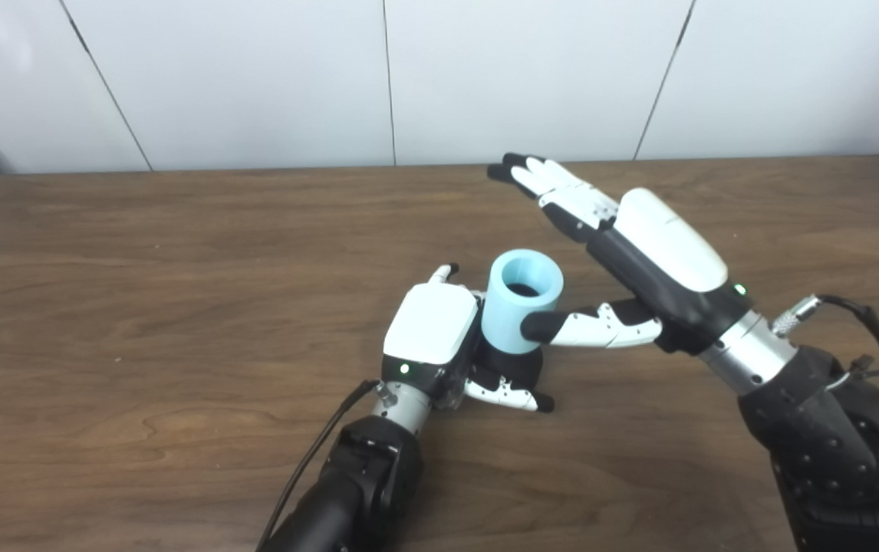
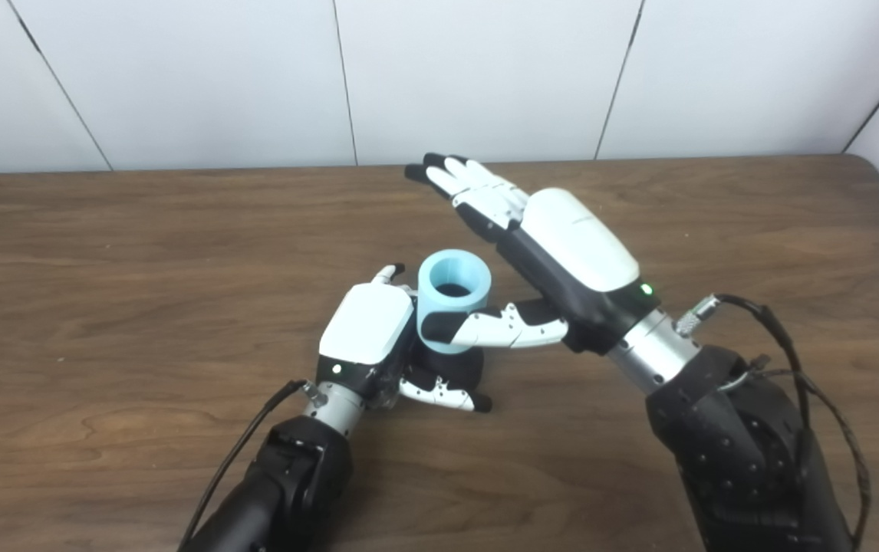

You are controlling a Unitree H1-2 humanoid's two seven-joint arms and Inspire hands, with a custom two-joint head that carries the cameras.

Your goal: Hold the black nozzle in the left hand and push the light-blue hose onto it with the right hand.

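A wooden table [image 1: 140, 307] fills the scene, with white wall panels [image 1: 255, 77] behind it.

The left hand [image 1: 439, 337] rests low on the table near the middle, its white back turned up. Its fingers are curled around a black nozzle [image 1: 520, 366], of which only a small dark part shows beneath and between them; one fingertip [image 1: 446, 270] pokes up at the far side, and the thumb [image 1: 507, 395] wraps across the near side of the nozzle's base.

A short light-blue hose [image 1: 520, 303] stands upright on top of the nozzle, just beside the left hand's knuckles, touching them. Its open end faces up, showing a dark hollow inside.

The right hand [image 1: 639, 261] hovers to the right of the hose, spread wide and gripping nothing. Its fingers [image 1: 551, 180] stretch straight out, up and away, past the far side of the hose and well clear of it. Its thumb [image 1: 585, 328] reaches sideways toward the left hand, and the black tip hovers in front of the hose, nearer the camera, without touching it. The hose stands between that thumb tip and the left hand.
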